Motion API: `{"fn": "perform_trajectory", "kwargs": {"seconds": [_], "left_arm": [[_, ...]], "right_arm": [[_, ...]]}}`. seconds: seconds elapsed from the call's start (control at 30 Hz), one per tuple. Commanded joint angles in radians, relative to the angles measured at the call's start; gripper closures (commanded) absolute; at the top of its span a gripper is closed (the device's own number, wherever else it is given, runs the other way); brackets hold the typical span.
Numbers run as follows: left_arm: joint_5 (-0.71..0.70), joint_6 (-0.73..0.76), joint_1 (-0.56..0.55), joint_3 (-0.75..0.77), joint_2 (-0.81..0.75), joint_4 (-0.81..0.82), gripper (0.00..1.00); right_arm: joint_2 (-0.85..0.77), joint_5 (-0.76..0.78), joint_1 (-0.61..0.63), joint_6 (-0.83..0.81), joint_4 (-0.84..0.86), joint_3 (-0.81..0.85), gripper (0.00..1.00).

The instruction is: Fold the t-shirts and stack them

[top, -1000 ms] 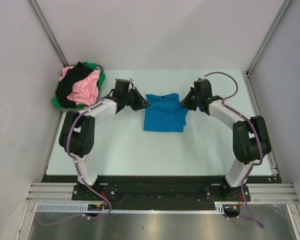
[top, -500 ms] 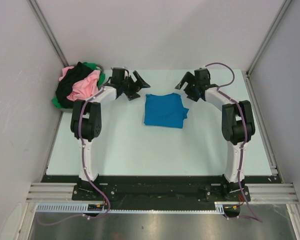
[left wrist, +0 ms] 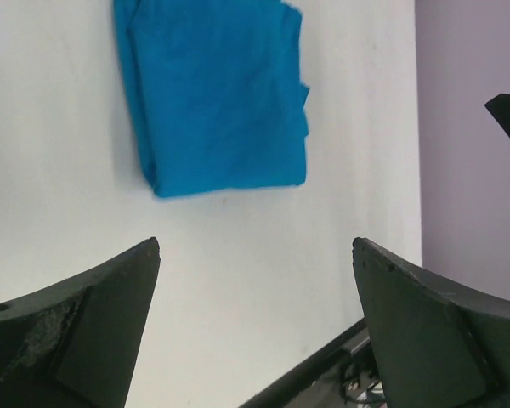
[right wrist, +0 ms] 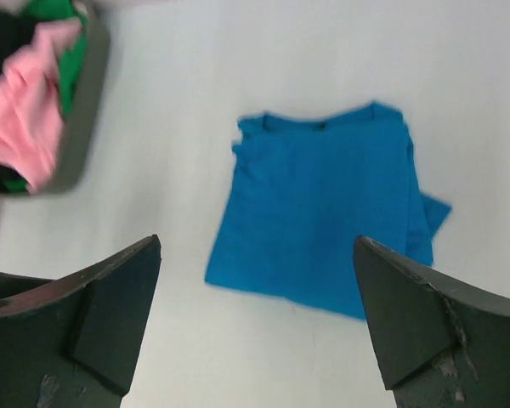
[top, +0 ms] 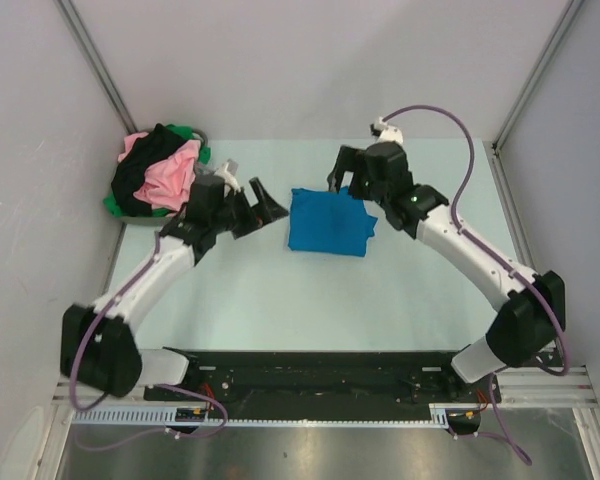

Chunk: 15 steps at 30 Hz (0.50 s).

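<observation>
The bright blue t-shirt (top: 328,222) lies folded into a flat rectangle near the middle of the table, with nothing touching it. It also shows in the left wrist view as the blue t-shirt (left wrist: 212,93) and in the right wrist view (right wrist: 323,217). My left gripper (top: 259,207) hovers just left of it, open and empty (left wrist: 255,246). Over the shirt's far edge my right gripper (top: 346,182) is open and empty too (right wrist: 257,246). Pink (top: 170,178), black (top: 145,165) and green (top: 195,150) t-shirts are heaped at the far left.
The heap of shirts fills a round grey basket (right wrist: 83,102) at the table's far left corner. Light walls close in the table on the left, back and right. The table's black front rail (top: 310,360) carries both arm bases.
Both grippers have opened and let go of the blue t-shirt, which now lies flat. The left arm has drawn back toward the near left; the right gripper has risen over the shirt's far edge.
</observation>
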Motion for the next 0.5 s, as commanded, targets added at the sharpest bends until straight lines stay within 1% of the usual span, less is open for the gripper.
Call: {"fn": "perform_trajectory", "kwargs": {"seconds": [0.0, 0.03, 0.07, 0.1, 0.13, 0.17, 0.2, 0.27, 0.33, 0.37, 0.4, 0.47], "left_arm": [[-0.097, 0.082, -0.009, -0.212, -0.246, -0.046, 0.0], [-0.114, 0.107, -0.011, -0.267, -0.334, -0.081, 0.0], [-0.153, 0.119, -0.012, -0.29, -0.385, -0.104, 0.0], [-0.175, 0.13, -0.011, -0.31, -0.428, -0.157, 0.0], [-0.189, 0.142, -0.012, -0.344, -0.47, -0.178, 0.0], [-0.201, 0.156, -0.014, -0.356, -0.557, -0.198, 0.0], [-0.242, 0.17, -0.014, -0.366, -0.593, -0.252, 0.0], [-0.283, 0.18, -0.017, -0.386, -0.701, -0.297, 0.0], [-0.345, 0.17, -0.017, -0.389, -0.763, -0.354, 0.0], [-0.346, 0.168, -0.021, -0.389, -0.812, -0.353, 0.0], [-0.33, 0.171, -0.021, -0.38, -0.829, -0.345, 0.0], [-0.353, 0.165, -0.021, -0.351, -0.846, -0.368, 0.0]], "right_arm": [[-0.09, 0.286, 0.147, -0.078, -0.122, -0.161, 0.0], [-0.124, 0.313, 0.177, -0.083, -0.118, -0.191, 0.0], [-0.136, 0.34, 0.222, -0.078, -0.12, -0.22, 0.0], [-0.147, 0.381, 0.245, -0.074, -0.121, -0.266, 0.0], [-0.17, 0.394, 0.26, -0.07, -0.12, -0.292, 0.0], [-0.178, 0.423, 0.297, -0.067, -0.12, -0.311, 0.0], [-0.195, 0.446, 0.316, -0.06, -0.123, -0.344, 0.0], [-0.239, 0.501, 0.359, -0.049, -0.126, -0.372, 0.0], [-0.294, 0.527, 0.38, -0.05, -0.135, -0.409, 0.0], [-0.319, 0.566, 0.403, -0.052, -0.111, -0.435, 0.01], [-0.343, 0.574, 0.411, -0.054, -0.102, -0.458, 0.0], [-0.397, 0.603, 0.419, -0.072, -0.085, -0.466, 0.01]]}}
